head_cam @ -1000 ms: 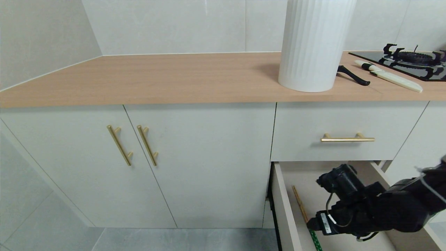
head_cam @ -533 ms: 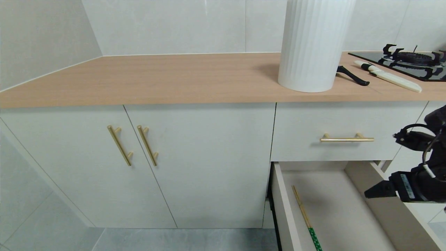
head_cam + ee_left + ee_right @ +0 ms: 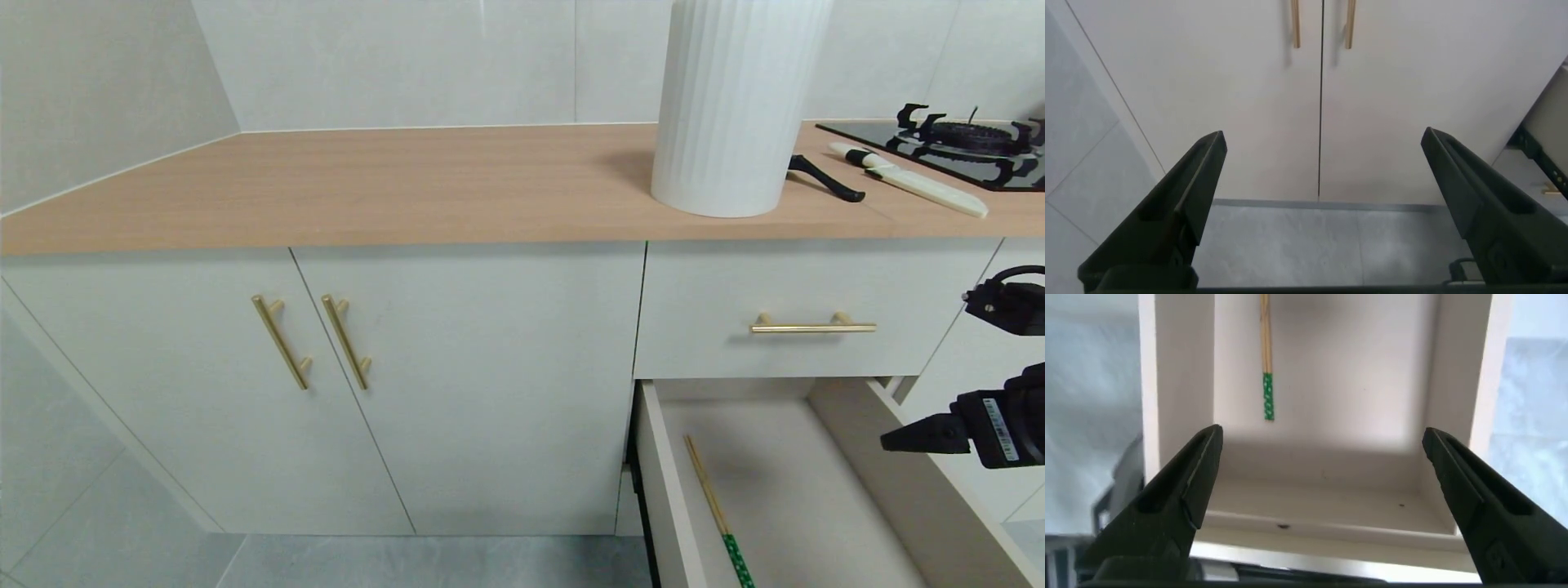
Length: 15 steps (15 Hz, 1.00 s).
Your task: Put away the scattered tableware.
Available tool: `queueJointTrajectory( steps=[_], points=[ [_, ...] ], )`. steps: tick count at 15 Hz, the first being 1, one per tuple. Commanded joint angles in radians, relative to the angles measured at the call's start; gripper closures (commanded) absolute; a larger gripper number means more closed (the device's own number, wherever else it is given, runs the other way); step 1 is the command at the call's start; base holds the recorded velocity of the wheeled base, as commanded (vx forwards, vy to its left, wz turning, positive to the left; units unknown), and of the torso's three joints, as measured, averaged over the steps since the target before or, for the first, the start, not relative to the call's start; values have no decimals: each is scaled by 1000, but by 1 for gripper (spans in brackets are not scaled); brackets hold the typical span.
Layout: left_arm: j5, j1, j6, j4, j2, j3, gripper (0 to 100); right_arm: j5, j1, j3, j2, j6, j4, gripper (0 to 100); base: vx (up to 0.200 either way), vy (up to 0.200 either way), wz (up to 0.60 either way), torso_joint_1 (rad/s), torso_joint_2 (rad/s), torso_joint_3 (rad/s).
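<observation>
A pair of wooden chopsticks (image 3: 710, 498) with green patterned ends lies in the open lower drawer (image 3: 665, 490), along its left wall. In the right wrist view the chopsticks (image 3: 1266, 351) lie on the drawer floor, beyond my right gripper (image 3: 1320, 437), which is open and holds nothing. In the head view my right gripper (image 3: 898, 439) hovers above the drawer's right side wall. A white knife (image 3: 914, 181) and a black-handled utensil (image 3: 829, 181) lie on the wooden countertop. My left gripper (image 3: 1323, 137) is open and empty, facing the cabinet doors and the floor.
A tall white ribbed cylinder (image 3: 731, 106) stands on the counter, partly hiding the black-handled utensil. A gas stove (image 3: 963, 139) is at the far right. The upper drawer (image 3: 812, 327) is closed above the open one. Two cabinet doors with gold handles (image 3: 314, 339) are closed on the left.
My right gripper has risen out of the drawer and moved to the right, away from the chopsticks, which stay lying in the drawer.
</observation>
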Motion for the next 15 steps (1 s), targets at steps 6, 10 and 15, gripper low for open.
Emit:
queueJointTrajectory(
  steps=[6,10,15],
  points=[
    [0,0,0,-1,0,0,0,2,0,18,-44,-12,-3,0,0,0,0,103,-340,-246],
    [0,1,0,-1,0,0,0,4,2,19,-39,-12,-3,0,0,0,0,205,-488,-279],
    [0,1,0,-1,0,0,0,8,5,30,-36,-12,-11,0,0,0,0,220,-474,-273]
  ],
)
